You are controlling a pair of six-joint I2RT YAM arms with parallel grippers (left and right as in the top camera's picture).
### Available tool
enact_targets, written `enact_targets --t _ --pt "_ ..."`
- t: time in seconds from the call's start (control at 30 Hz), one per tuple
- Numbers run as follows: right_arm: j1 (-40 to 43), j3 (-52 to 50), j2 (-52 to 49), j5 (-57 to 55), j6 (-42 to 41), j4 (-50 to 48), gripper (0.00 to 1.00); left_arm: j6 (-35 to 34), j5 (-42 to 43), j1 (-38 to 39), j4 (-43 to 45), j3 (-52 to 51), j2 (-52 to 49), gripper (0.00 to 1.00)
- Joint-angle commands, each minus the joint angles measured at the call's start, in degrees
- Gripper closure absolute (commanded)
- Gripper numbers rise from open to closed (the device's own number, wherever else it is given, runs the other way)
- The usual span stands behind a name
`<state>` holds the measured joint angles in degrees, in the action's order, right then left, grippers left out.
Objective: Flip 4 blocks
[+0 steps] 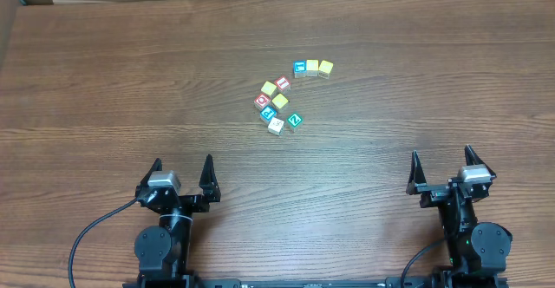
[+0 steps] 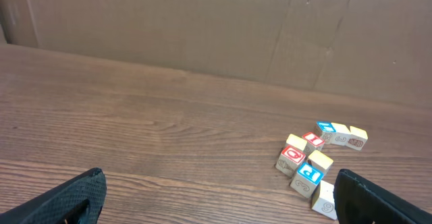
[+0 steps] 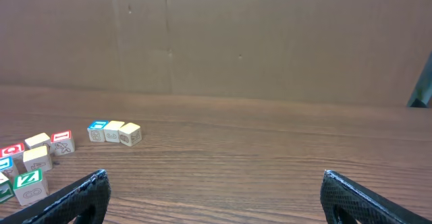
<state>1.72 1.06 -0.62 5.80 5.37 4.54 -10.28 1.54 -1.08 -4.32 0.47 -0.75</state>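
Note:
Small wooden blocks lie mid-table in a loose cluster. Among them are a green Z block (image 1: 295, 120) (image 3: 28, 182), a pale cream block (image 1: 276, 125) (image 2: 325, 198), a teal-blue block (image 1: 268, 113) (image 2: 308, 175) and a yellow block (image 1: 279, 101) (image 2: 320, 160). My left gripper (image 1: 182, 161) (image 2: 219, 183) stands open near the front edge, well short of the cluster, with nothing between its fingers. My right gripper (image 1: 442, 153) (image 3: 214, 183) is open too, at the front right and far from the blocks.
Two red-faced blocks (image 1: 282, 84) (image 1: 263, 101) and another yellow one (image 1: 269, 88) sit in the same cluster. Behind it is a row of three: a blue block (image 1: 299, 67) and two yellow ones (image 1: 312, 67). A cardboard wall (image 2: 202, 28) backs the table.

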Motion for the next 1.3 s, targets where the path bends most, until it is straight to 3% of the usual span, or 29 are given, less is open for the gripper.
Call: enact_targets --t 0.0,0.33,0.77,1.0,1.27 --pt "-0.37 -0.61 0.46 0.28 0.26 -0.28 0.0 0.87 1.09 0.42 0.04 -0.2 0.28 0.0" --pt "-0.37 -0.61 0.46 0.28 0.26 -0.28 0.0 0.83 5.84 0.39 -0.94 0.74 0.28 0.0" --pt "-0.37 -0.61 0.46 0.31 0.26 -0.28 0.0 0.87 5.6 0.37 -19.93 17.77 -2.49 0.0" --pt "-0.37 -0.61 0.46 0.28 0.26 -0.28 0.0 1.36 7.41 0.37 -28.79 34.1 -15.5 0.0" --pt "-0.37 -0.61 0.46 0.31 0.26 -0.28 0.0 4.09 10.21 0.37 -46.01 61.61 -42.82 0.0"
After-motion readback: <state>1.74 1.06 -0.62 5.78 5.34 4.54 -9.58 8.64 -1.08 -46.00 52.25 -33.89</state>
